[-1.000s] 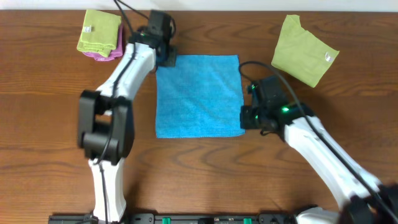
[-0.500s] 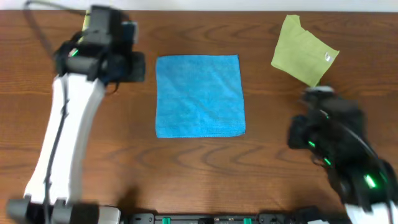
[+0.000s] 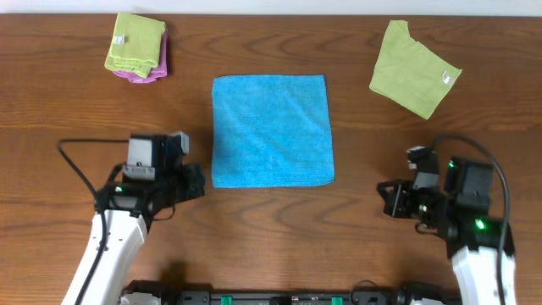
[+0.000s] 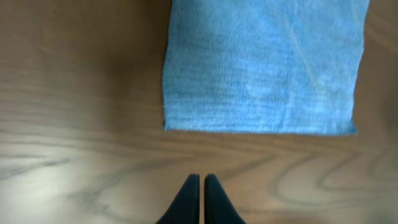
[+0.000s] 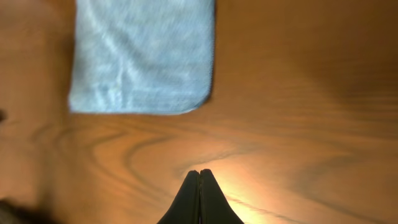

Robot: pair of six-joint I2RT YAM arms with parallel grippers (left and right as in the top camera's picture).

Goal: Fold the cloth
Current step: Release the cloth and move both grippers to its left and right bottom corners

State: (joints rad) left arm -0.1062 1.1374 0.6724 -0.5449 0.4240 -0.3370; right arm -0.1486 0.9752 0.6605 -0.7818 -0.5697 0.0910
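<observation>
The sky-blue cloth (image 3: 271, 131) lies flat and spread as a square in the middle of the table. My left gripper (image 3: 197, 180) hovers over bare wood just off the cloth's near-left corner, shut and holding nothing. In the left wrist view its closed tips (image 4: 200, 178) sit short of the cloth's near edge (image 4: 264, 68). Off to the near right, my right gripper (image 3: 388, 196) is also shut and empty. In the right wrist view, its gripper (image 5: 199, 173) sits over wood with the cloth's corner (image 5: 143, 56) ahead to the left.
A lime-green cloth (image 3: 413, 68) lies at the far right. Another folded lime-green cloth (image 3: 135, 41) rests on a purple cloth (image 3: 157, 68) at the far left. A black rail (image 3: 271, 298) runs along the table's front edge.
Both arms have drawn back from the cloth's corners to the front of the table, left and right. The cloth has stayed flat where it was.
</observation>
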